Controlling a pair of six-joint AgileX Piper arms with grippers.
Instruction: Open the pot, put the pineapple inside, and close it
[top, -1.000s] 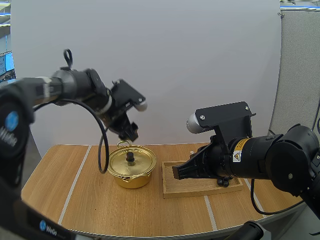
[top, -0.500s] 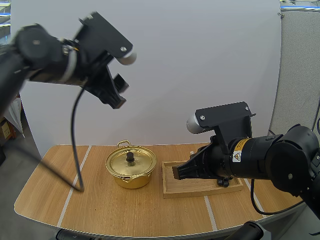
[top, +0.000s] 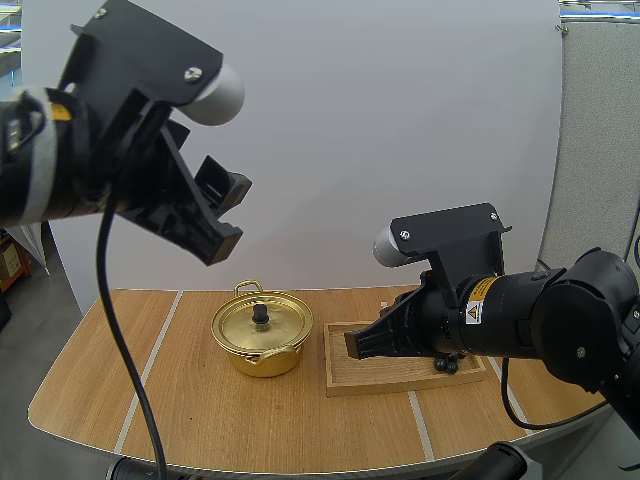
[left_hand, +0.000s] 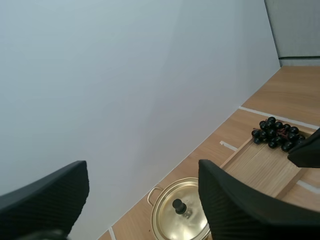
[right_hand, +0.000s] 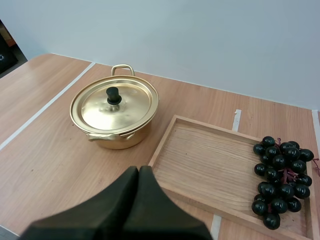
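High view shows my left gripper now far above the round golden metal pot, no longer close over it as a second ago; its fingers stand apart, empty. The golden lid with black knob is on the pot, so I judge it has been closed again, with the pineapple most likely inside. My right gripper, fingers pressed together, hovers beside the pot over the flat wooden tray, where a bunch of dark grapes lies; I see no pineapple.
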